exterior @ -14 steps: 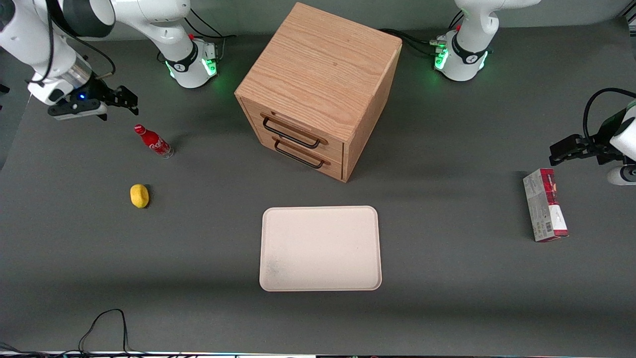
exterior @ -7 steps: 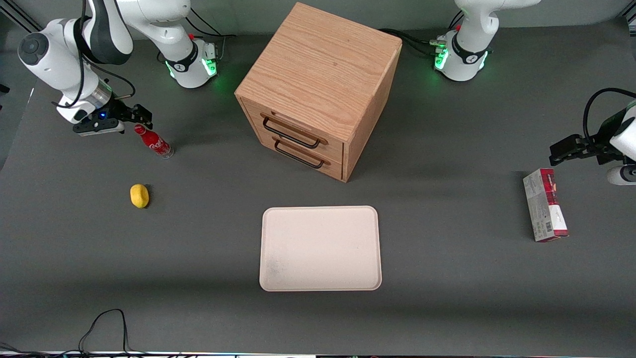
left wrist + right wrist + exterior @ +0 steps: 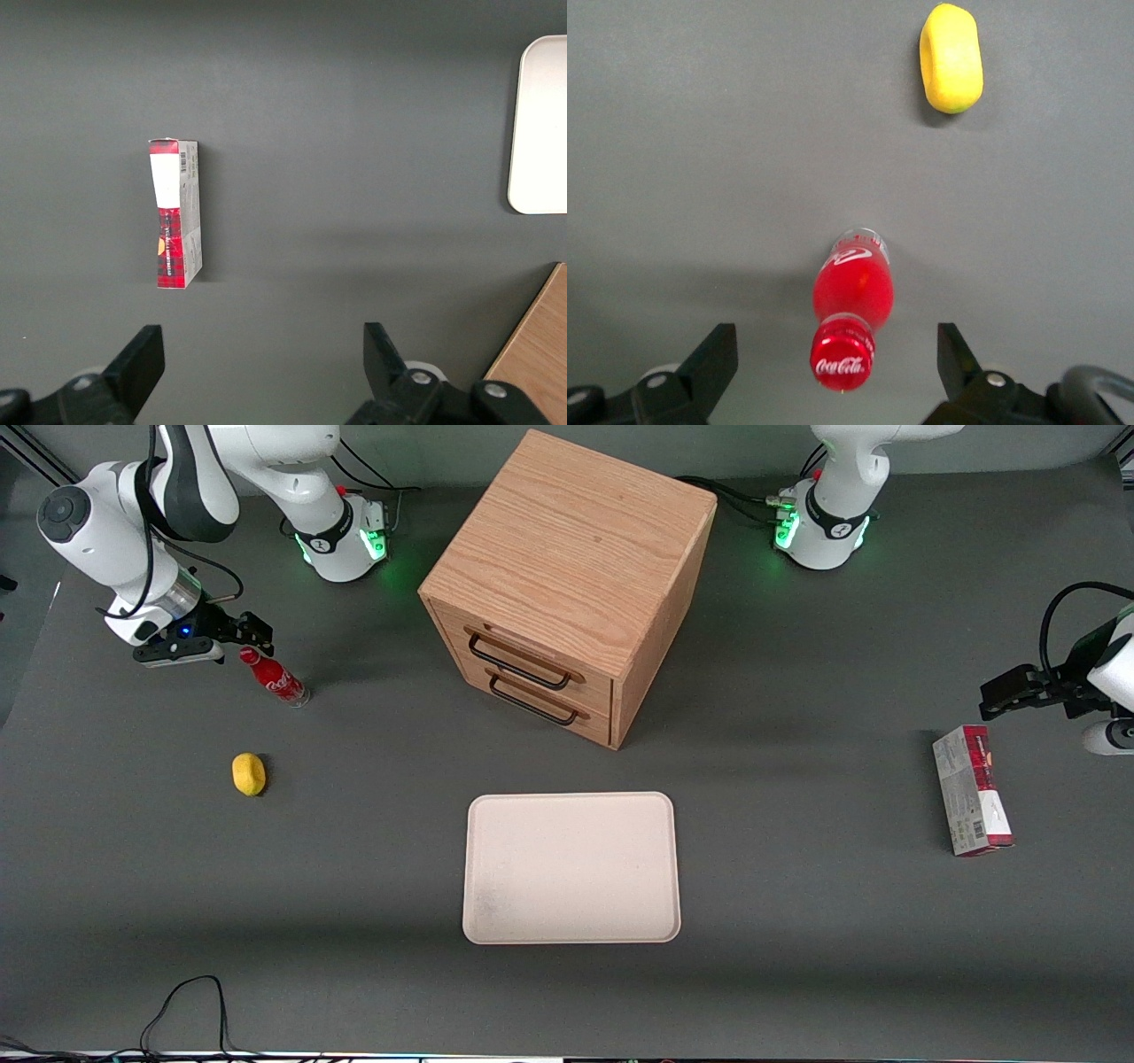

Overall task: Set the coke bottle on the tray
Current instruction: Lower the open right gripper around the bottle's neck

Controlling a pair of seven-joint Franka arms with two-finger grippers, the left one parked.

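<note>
The coke bottle (image 3: 275,678) is small and red with a red cap and stands upright on the grey table toward the working arm's end. In the right wrist view I look down on the bottle (image 3: 852,297), and its cap sits between my fingers. My right gripper (image 3: 248,631) is open and empty, just above the bottle's cap, and it also shows in the right wrist view (image 3: 835,352) with the jaws spread wide on either side of the cap. The cream tray (image 3: 571,866) lies flat near the front camera, in front of the cabinet, with nothing on it.
A yellow lemon (image 3: 249,773) lies nearer the front camera than the bottle. A wooden drawer cabinet (image 3: 567,576) stands mid-table. A red-and-grey carton (image 3: 972,802) lies toward the parked arm's end. A black cable (image 3: 190,1001) loops at the table's front edge.
My right gripper has come down and moved toward the bottle, from clear of it to just above its cap. The bottle has not moved.
</note>
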